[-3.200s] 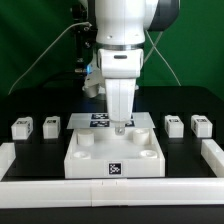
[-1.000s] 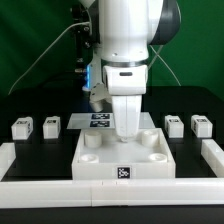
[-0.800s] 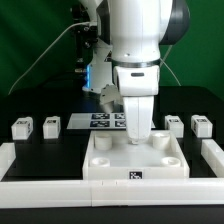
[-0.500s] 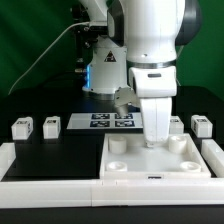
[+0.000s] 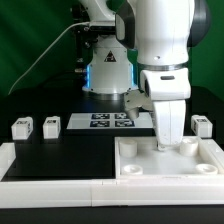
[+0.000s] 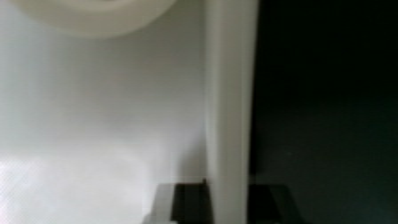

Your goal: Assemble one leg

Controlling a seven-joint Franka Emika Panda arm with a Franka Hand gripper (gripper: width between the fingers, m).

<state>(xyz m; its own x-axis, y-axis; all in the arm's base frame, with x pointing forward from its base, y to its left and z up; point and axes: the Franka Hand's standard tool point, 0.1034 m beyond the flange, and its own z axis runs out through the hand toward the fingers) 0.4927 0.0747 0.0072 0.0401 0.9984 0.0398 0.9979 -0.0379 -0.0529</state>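
Two white legs (image 5: 22,127) (image 5: 51,124) with tags stand at the exterior view's left, and another leg (image 5: 203,125) stands at the right behind the arm. A fourth leg is hidden. The large flat white square part (image 5: 140,166) with round corner sockets lies in the front right corner. My gripper (image 5: 171,143) points straight down and is shut on that part's far edge. In the wrist view my gripper (image 6: 228,200) has its dark fingers (image 6: 187,203) on either side of the part's white edge (image 6: 228,100). A round socket (image 6: 107,12) shows beside it.
The marker board (image 5: 112,120) lies at the back middle of the black table. A low white rail (image 5: 60,190) runs along the front, with side pieces at the left (image 5: 8,152) and right (image 5: 214,152). Green cloth hangs behind.
My gripper has slid the large square part from the front middle toward the exterior view's right, up to the right rail. The legs have not moved.
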